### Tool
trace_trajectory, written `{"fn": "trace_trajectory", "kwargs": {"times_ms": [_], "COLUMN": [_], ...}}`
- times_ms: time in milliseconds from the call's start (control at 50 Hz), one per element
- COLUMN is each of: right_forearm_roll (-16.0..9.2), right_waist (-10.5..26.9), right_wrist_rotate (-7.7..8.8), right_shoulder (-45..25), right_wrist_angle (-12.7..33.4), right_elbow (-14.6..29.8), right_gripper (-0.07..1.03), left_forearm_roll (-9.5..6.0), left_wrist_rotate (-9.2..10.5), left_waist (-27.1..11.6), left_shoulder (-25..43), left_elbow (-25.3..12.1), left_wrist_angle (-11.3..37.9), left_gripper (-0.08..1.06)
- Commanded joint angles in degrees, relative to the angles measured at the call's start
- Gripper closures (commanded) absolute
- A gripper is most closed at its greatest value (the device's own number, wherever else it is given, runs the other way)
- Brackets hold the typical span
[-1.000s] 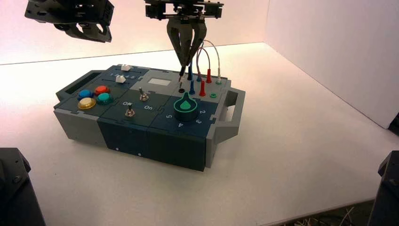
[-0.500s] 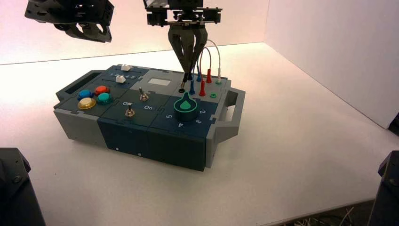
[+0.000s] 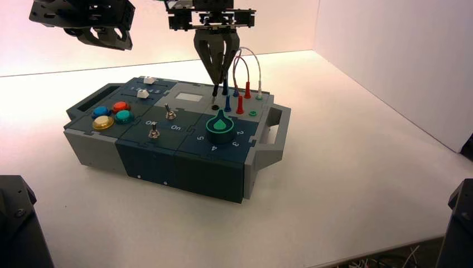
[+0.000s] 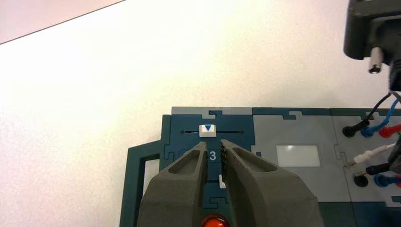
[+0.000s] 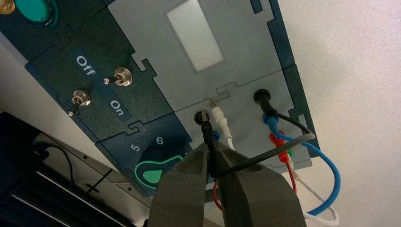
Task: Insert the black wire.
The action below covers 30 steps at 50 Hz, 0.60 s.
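Is clamping the black wire [image 5: 207, 134] by its plug in the right gripper [image 5: 209, 152], likely for aiming the tip into the black socket [image 5: 198, 119] just ahead, and is parking the partly open left gripper [image 4: 214, 147] well leftward.

"Off", "On" beside switches [image 5: 122, 76]; "5", "6" beside knob [image 5: 156, 170]

I see the box [image 3: 150, 167] on the worktop [image 3: 346, 173], with a handle at its left end and one at its right. On the left of its top, two sliders [image 3: 143, 94] sit behind four buttons [image 3: 121, 106]. Two switches [image 3: 170, 115] are in the middle, with the little window [image 3: 189, 97] behind them. The knob [image 3: 220, 128] is right of the switches, and plugs [image 3: 240, 105] stand in holes behind it.
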State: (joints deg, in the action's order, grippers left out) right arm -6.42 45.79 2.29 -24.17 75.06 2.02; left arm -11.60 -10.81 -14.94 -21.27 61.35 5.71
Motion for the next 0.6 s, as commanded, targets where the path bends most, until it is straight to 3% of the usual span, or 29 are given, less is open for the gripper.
{"fn": "trace_trajectory", "kwargs": {"times_ms": [20,600], "right_forearm_roll": [0.00,0.26], "right_waist": [-0.09,0.00], "right_wrist_rotate": [0.79,0.88], "right_shoulder": [1.14,1.85], "right_wrist_angle": [0.53,1.49], "right_elbow": [1.41,0.00], "right_gripper": [0.98,0.98], "left_forearm_roll": [0.09,0.09], "left_wrist_rotate": [-0.18,-0.26], "left_waist": [-0.35,-0.35], "left_shoulder": [-0.62,-0.70], "left_elbow": [-1.23,-1.14], "left_wrist_angle": [-0.53,-0.62], "left_gripper": [0.80,0.80]}}
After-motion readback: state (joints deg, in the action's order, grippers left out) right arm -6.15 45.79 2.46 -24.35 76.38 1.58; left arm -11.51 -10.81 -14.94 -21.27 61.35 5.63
